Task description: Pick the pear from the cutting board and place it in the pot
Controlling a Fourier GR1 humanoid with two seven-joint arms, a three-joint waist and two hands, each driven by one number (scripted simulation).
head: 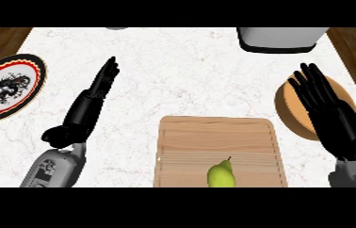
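Both hands empty, fingers straight: left hand [89, 104], right hand [327, 104]. Pear [222, 174] upright on cutting board [208, 137], below-left of right fingers. Suggest descending over its body, then carrying to pot [281, 37].

— Where's the camera?
— At head height, looking steeply down on the bench [188, 71].
— Only one view?
— Yes; forearms enter from the frame's lower edge.

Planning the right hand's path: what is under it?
Under the black right hand lies a round tan wooden board, part covered by palm and fingers. What lies on the covered part cannot be seen.
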